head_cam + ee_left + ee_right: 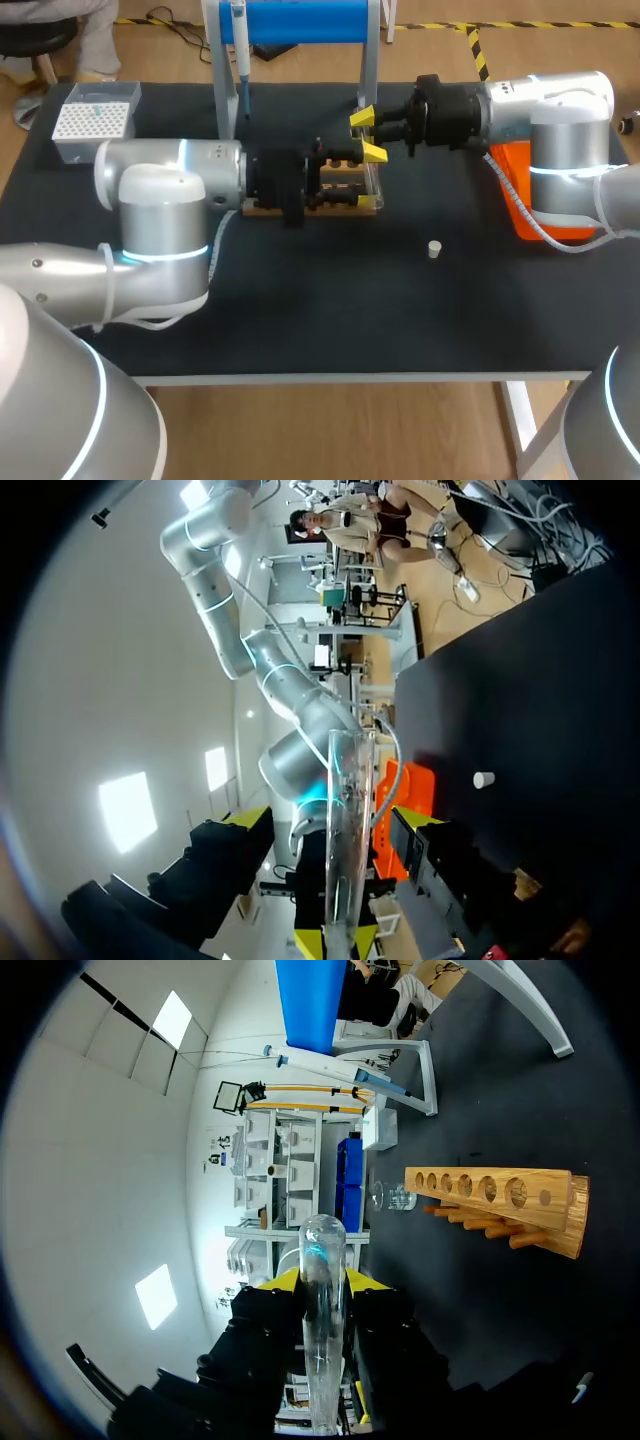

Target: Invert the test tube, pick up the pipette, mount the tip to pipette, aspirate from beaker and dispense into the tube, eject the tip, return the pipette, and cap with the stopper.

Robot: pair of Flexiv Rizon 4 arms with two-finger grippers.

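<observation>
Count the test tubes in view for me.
1: the test tube, held in the right end effector near the wooden rack. Others may be hidden.

Black worktop (350, 320), surveyed from the head view. Contents noted:
- Tip box (95, 120) at 10 o'clock.
- Blue-topped stand (300, 20) at 12 o'clock.
- Wooden rack (500, 1195) just above centre.
- Orange bin (512, 175) at 2 o'clock.
- Small white stopper (434, 249) at 3 o'clock, standing alone.
</observation>
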